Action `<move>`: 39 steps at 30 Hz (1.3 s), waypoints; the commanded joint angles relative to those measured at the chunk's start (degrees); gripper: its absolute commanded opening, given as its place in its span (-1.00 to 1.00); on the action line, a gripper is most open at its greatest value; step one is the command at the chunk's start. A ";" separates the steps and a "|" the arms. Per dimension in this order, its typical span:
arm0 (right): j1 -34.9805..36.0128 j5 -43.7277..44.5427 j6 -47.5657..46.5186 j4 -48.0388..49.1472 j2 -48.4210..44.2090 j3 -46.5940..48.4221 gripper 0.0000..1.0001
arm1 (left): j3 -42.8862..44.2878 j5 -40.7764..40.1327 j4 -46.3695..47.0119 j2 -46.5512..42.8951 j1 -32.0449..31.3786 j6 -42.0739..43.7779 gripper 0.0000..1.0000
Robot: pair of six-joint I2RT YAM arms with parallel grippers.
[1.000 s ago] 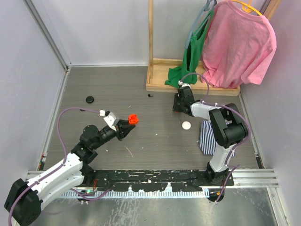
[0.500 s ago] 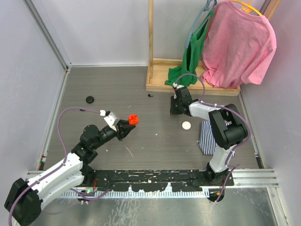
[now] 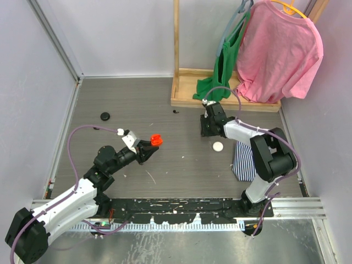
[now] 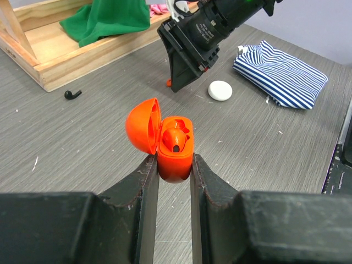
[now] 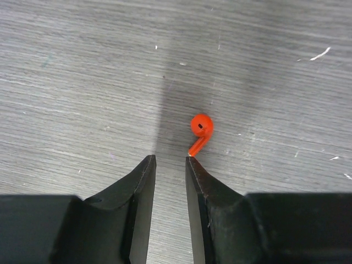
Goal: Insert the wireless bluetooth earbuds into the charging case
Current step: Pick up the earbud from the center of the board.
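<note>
Grey wood-grain table (image 5: 82, 82) bears a tiny red comma-shaped earbud (image 5: 201, 132).

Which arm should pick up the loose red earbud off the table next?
Right. The right jaws hang parted and empty just beside the red earbud on the table, while the left jaws are clamped on the open red case.
</note>
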 commanded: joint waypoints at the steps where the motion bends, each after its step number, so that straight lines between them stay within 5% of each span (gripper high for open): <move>1: -0.17 4.00 -2.02 1.02 -2.86 1.94 -0.30 | 1.12 0.59 2.26 -0.18 -0.18 0.60 -0.99; 15: -1.74 5.28 -2.00 3.15 5.31 5.50 -0.36 | 1.20 0.54 2.18 -0.03 -0.16 0.77 -0.98; 24: -1.01 3.30 -3.79 -0.53 5.06 6.47 -0.65 | 1.23 0.54 2.18 0.19 -0.20 0.86 -0.98; 39: 13.13 2.50 -7.84 -15.53 0.33 5.83 -0.68 | 1.13 -0.65 1.03 -1.06 -0.18 1.51 -0.98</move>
